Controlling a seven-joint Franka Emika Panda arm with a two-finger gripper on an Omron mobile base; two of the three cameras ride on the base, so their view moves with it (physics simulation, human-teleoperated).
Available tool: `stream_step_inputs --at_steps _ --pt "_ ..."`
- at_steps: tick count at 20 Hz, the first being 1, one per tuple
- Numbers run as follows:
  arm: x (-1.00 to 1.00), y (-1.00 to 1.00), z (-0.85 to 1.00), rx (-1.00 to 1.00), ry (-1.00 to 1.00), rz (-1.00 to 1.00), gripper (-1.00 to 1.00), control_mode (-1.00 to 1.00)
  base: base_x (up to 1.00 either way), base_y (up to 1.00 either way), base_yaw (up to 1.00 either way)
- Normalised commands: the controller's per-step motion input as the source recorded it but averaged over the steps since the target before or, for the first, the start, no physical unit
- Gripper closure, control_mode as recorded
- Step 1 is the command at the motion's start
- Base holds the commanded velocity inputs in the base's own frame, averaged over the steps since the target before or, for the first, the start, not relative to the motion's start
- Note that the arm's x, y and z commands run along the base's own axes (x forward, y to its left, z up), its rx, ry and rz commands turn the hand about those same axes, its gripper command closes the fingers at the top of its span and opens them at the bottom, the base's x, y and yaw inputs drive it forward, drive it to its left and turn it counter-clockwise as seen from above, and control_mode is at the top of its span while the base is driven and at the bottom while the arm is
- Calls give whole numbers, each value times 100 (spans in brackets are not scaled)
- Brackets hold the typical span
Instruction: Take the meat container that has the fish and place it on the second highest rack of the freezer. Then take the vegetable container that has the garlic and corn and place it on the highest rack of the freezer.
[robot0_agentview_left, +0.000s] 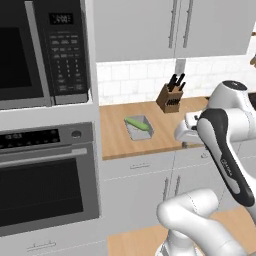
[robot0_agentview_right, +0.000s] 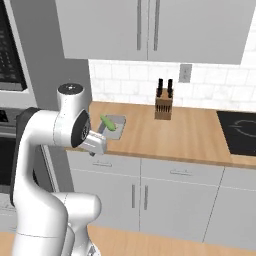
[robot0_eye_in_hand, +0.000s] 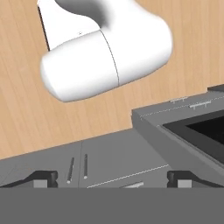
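The white robot arm (robot0_agentview_left: 225, 150) rises closest to the camera, folded at the elbow, its hand pointing down toward the wood floor and the grey cabinet fronts. In the hand view the two dark fingertips of the gripper (robot0_eye_in_hand: 111, 177) stand far apart — the jaws are open and hold nothing. Beyond the arm, on the wooden desk (robot0_agentview_right: 190, 132), sits the vegetable container (robot0_agentview_left: 139, 127), a shallow light-grey tray near the desk's left end, with the green corn (robot0_agentview_left: 136, 123) lying diagonally inside it. A knife block (robot0_agentview_left: 170, 97) stands farther back against the white tile wall. Left of the desk, a microwave (robot0_agentview_left: 45, 50) sits above a black oven (robot0_agentview_left: 47, 175).
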Motion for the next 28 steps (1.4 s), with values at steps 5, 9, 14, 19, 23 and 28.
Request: stream_step_inputs --at_steps 5,9,14,19,23,28 --pt "0 0 0 0 0 0 -100 100 20 -6 0" --pt "0 0 0 0 0 0 -100 100 59 -34 0" --pt "0 0 0 1 0 0 -100 -100 21 -11 -1" --pt "31 10 0 3 3 0 -100 -100 0 0 0" --pt "73 38 -16 14 6 -21 -100 -100 0 0 0" --pt "61 51 -39 8 2 -35 -100 -100 0 0 0"
